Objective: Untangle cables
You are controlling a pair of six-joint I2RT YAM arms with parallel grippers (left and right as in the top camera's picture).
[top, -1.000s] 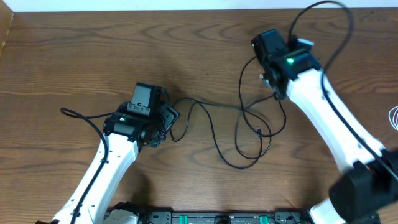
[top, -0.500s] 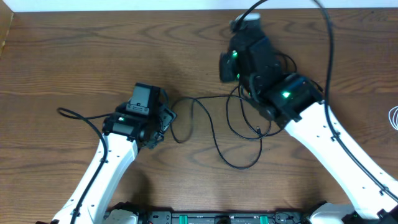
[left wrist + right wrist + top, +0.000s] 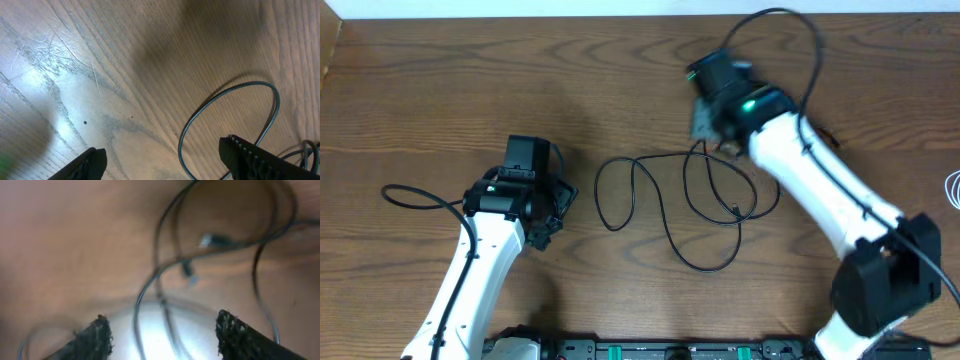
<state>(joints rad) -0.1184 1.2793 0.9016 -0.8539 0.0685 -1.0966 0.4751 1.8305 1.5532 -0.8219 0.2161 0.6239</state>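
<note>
Thin black cables [image 3: 665,215] lie in overlapping loops on the wooden table between the two arms. In the left wrist view one cable loop [image 3: 227,102] curves over the wood just ahead of my left gripper [image 3: 162,160], whose jaws stand wide apart with nothing in them. From overhead, that left gripper [image 3: 552,208] sits a short way left of the cables' left loop. My right gripper [image 3: 712,128] hovers over the loops' upper right part. In the blurred right wrist view it [image 3: 162,337] is open above the cables [image 3: 160,275] and small plug ends [image 3: 212,240], holding nothing.
A bit of white cable [image 3: 953,188] shows at the table's right edge. The arms' own thicker black wires arc beside the left arm [image 3: 415,197] and above the right wrist [image 3: 790,30]. The table's far edge [image 3: 620,17] meets a white wall.
My right gripper has opened and swung left and down over the loops, letting go of the cable. The left arm has drawn back to the left, away from the cable's left loop.
</note>
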